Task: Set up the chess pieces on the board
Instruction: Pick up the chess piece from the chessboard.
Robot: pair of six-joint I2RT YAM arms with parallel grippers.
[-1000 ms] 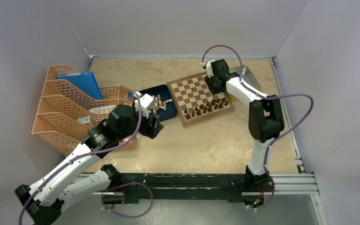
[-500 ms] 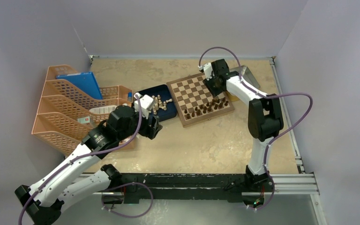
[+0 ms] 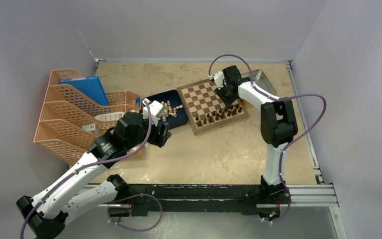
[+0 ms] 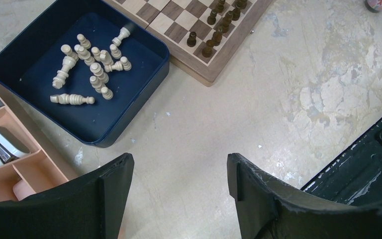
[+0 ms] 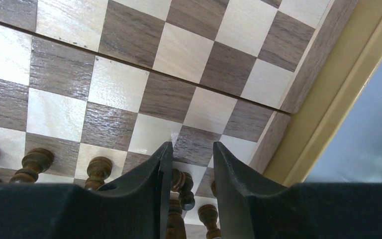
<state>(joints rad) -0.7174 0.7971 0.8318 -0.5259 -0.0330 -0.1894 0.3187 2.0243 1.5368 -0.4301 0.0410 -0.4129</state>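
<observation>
On the board [image 3: 204, 97], dark chess pieces [image 3: 219, 115]

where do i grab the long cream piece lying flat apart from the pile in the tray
Across its narrow middle, from straight above: the cream piece lies flat in the blue tray, clear of the others, leaving room either side.

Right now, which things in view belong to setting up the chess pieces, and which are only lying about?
Belong to the job: chessboard, dark pieces on it, pale pieces in the blue tray.
Only lying about: orange file racks, blue folder, stapler, metal tin.
</observation>
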